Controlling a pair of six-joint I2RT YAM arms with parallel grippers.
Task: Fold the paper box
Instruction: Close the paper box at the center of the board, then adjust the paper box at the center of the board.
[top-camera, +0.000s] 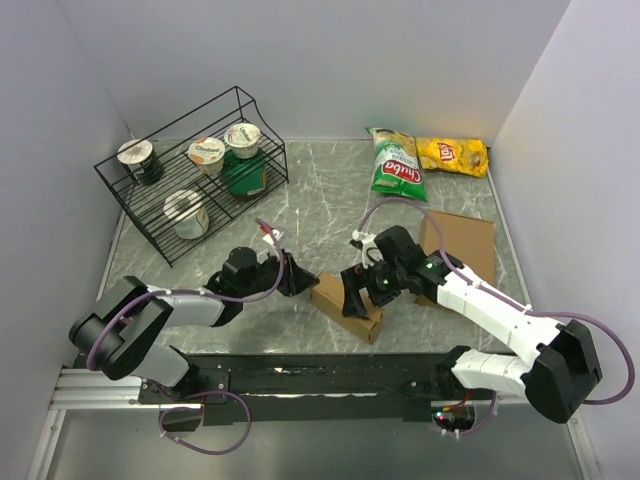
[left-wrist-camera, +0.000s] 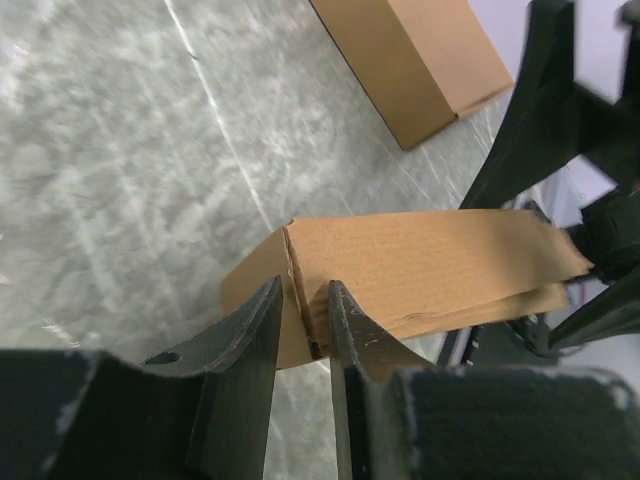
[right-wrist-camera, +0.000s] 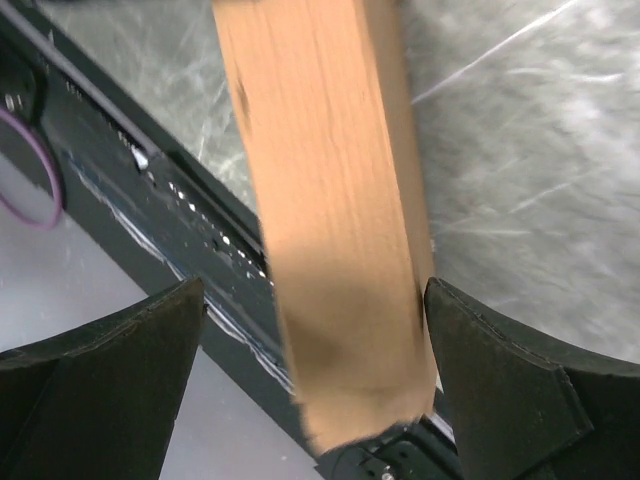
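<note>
Left hand pinches one end of the paper box at the bench's near middle, my right hand spread around the other end; mid-fold, I judge, needing a fresh right-hand grip.

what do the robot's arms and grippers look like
The left arm has white links and black joints. The right arm has white links, black joints and a small green light. Purple cables loop along both. The left gripper and right gripper are matte black with thick wedge-shaped fingers.
</note>
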